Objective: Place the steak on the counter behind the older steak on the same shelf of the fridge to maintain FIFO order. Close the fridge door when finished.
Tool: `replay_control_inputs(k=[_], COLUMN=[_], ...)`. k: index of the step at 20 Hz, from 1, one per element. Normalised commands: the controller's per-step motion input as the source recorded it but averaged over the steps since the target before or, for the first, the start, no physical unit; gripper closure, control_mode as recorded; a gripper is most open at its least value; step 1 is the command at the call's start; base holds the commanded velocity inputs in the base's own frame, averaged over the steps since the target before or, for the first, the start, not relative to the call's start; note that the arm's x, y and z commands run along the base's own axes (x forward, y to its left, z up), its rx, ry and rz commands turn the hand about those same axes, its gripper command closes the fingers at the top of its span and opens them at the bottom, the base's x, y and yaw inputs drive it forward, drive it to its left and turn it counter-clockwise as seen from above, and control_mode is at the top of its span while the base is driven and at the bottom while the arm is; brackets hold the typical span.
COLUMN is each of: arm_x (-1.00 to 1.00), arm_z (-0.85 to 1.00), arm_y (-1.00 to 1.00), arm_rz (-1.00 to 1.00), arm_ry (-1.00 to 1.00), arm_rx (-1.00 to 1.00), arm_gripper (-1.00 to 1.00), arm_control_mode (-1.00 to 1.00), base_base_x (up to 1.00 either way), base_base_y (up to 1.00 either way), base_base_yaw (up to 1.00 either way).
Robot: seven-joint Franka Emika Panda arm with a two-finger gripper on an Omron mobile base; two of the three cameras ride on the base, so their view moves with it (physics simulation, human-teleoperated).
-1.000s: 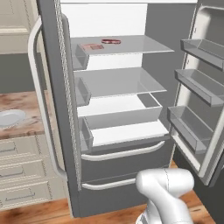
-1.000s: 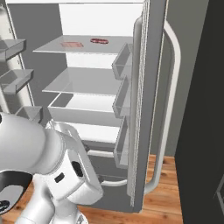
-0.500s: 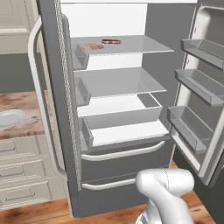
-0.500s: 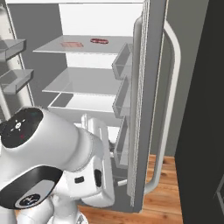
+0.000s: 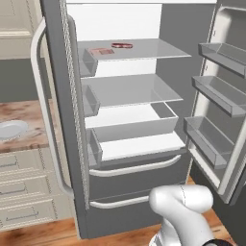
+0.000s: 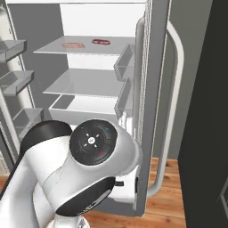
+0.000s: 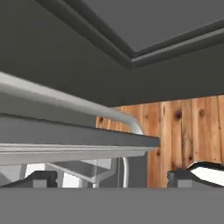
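Steak [image 5: 122,45], a dark red oval, lies flat on the top shelf [image 5: 158,50] of the open fridge [image 5: 129,120], its long axis running side to side across the shelf; in the right base view it [image 6: 101,42] sits toward the back. Just beside it, nearer the front edge, the older steak [image 5: 101,51] is a pale pink-tan rectangle, its length also lying across the shelf. Both doors stand open, the left one with its long white handle [image 5: 45,110] in front of the counter [image 5: 24,125]. Low down, the gripper [image 7: 112,177] faces the edge of the open right door and its long white handle [image 7: 65,103], wooden floor [image 7: 183,131] beyond; its fingertips [image 7: 39,178] stand well apart, holding nothing.
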Motion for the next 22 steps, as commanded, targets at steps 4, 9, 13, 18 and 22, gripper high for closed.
replay_control_inputs(k=[4,9,13,18,22], arm_x=[0.57,0.48,0.22,0.42,0.6], arm_z=[-0.17,-0.29,-0.39,-0.37,-0.3], arm_y=[-0.13,-0.17,-0.32,-0.25,-0.15], arm_rz=[-0.01,-0.03,-0.1,-0.14,-0.08], arm_ry=[-0.22,-0.24,-0.26,-0.22,-0.1], arm_rx=[0.24,0.21,0.17,0.14,0.05], arm_gripper=[-1.0,-1.0,-1.0,-1.0,-1.0], arm_control_mode=[-1.0,-1.0,-1.0,-1.0,-1.0], base_base_x=[0.0,0.0,0.0,0.0,0.0], base_base_y=[0.0,0.0,0.0,0.0,0.0], base_base_yaw=[0.0,0.0,0.0,0.0,0.0])
